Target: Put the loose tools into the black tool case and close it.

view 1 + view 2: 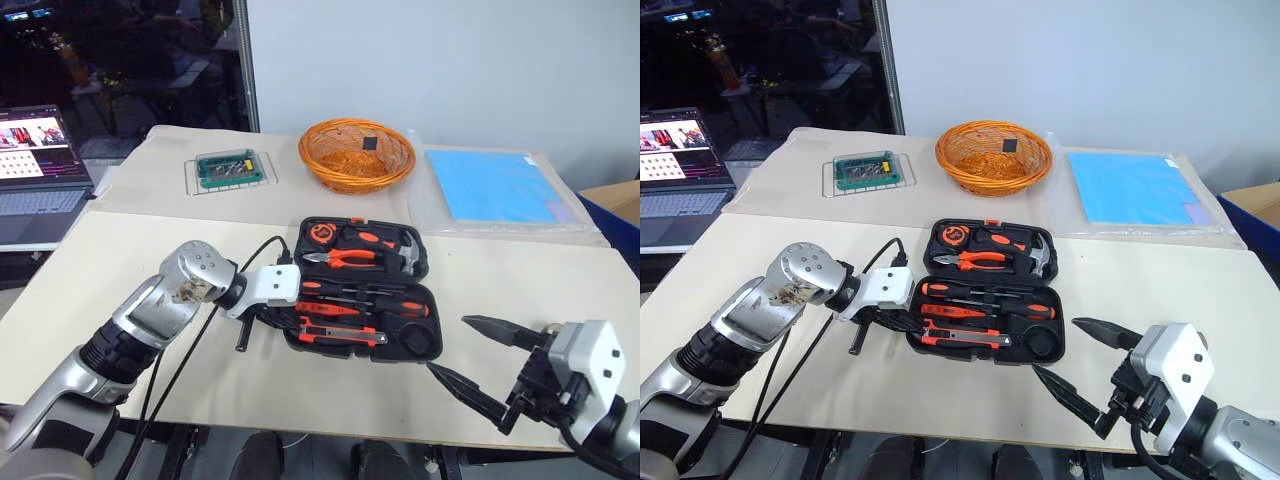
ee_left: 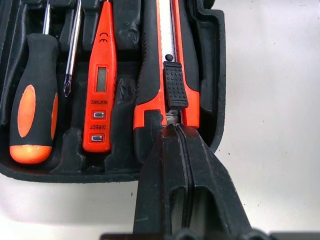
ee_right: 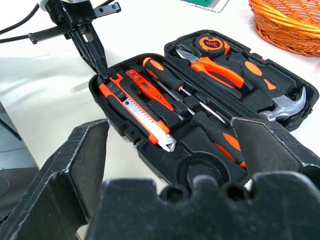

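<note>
The left gripper [image 3: 102, 70], fingers pressed together with nothing between them, rests its tip on the butt end of the orange-black utility knife [image 3: 136, 111], which lies in the front slot of the open black tool case [image 1: 418, 262] beside the small red screwdriver [image 2: 99, 85]. If the knife sits proud of its slot, I judge the lid will jam on it. The right gripper [image 1: 480, 348] hangs wide open beside the case, and a careless swing could shove the case along the table [image 1: 560, 290].

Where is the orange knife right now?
The utility knife lies in the front slot of the open black tool case, beside the red tester screwdriver. The shut left end effector touches its handle end.
</note>
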